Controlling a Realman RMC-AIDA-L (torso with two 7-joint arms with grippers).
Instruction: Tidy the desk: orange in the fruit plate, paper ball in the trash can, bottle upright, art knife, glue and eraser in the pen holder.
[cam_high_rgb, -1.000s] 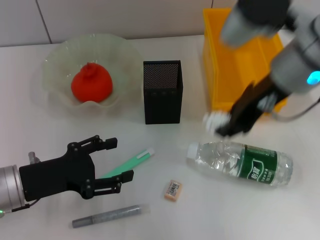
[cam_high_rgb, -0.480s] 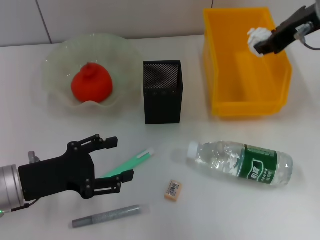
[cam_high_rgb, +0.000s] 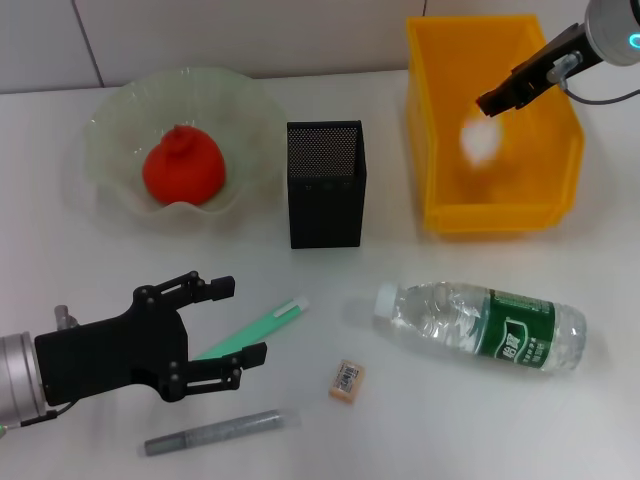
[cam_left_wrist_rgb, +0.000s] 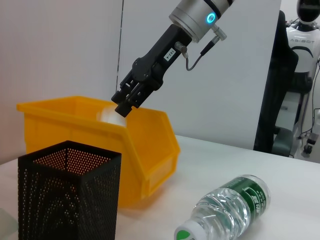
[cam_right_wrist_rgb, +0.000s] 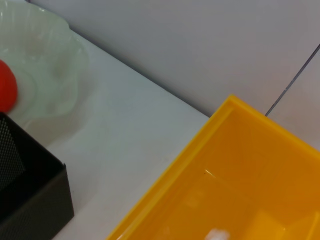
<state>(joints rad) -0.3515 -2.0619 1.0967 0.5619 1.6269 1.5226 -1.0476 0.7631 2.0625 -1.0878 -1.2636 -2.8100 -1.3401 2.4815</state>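
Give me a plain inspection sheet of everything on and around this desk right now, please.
Surface: white desk, no spills seen.
Job's things: orange in the fruit plate; paper ball blurred inside the trash can; bottle lying on its side; eraser, green knife and grey glue stick loose on the desk; pen holder upright.
Clutter: nothing seen.
Pincers: left pincer open, low over the knife; right pincer above the trash can, clear of the ball.
Cables: grey cable at the right wrist.
Surroundings: white wall; another robot behind.

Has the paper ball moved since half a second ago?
Yes. The paper ball has left the right tool and dropped lower inside the yellow trash can.
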